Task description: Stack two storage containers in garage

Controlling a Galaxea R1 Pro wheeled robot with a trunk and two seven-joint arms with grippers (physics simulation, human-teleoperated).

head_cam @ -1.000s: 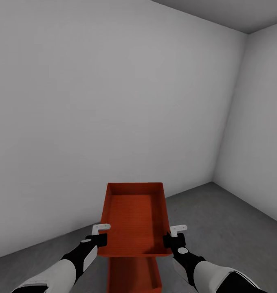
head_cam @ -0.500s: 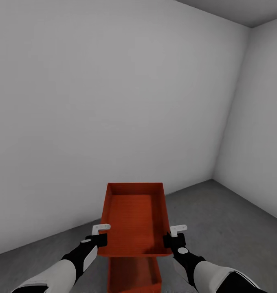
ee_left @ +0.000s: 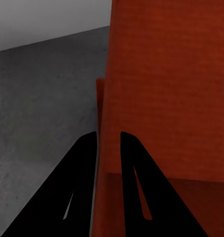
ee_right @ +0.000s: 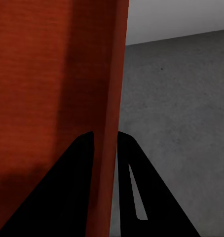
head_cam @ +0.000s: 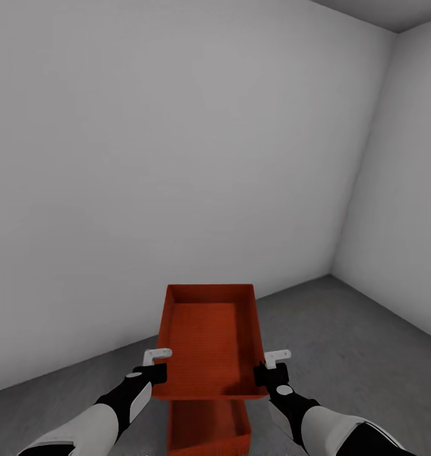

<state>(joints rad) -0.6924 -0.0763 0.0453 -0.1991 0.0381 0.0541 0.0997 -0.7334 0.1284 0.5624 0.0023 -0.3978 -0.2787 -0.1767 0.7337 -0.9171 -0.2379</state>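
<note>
1. Left gripper is pinched onto the left wall of the upper container, near its closest corner. In the left wrist view the two black fingers sit either side of that thin orange-red wall with barely any gap, so it's clamped, not loose.
2. Right gripper does the same on the opposite side: in the right wrist view one finger is outside the wall and the other inside the bin, closed tight on the wall between them.
3. Writing-wise, nothing readable on the bins. Both are plain orange-red with a faint ribbed texture on the bottom.
4. So the upper container hangs level between the two grippers, open side up, long axis pointing away from the robot toward the wall. It's held up in the air, clear of the ground.
5. Lower container sits directly underneath, on the floor, peeking out below the near edge of the held one. Looks roughly lined up with it in the head view. Can't tell how much of a gap is between them.
6. Surroundings: plain pale grey walls meeting in a corner off to the right, rough dark grey concrete below. Nothing sits between the held bin and the one under it as far as the head view shows.
</note>
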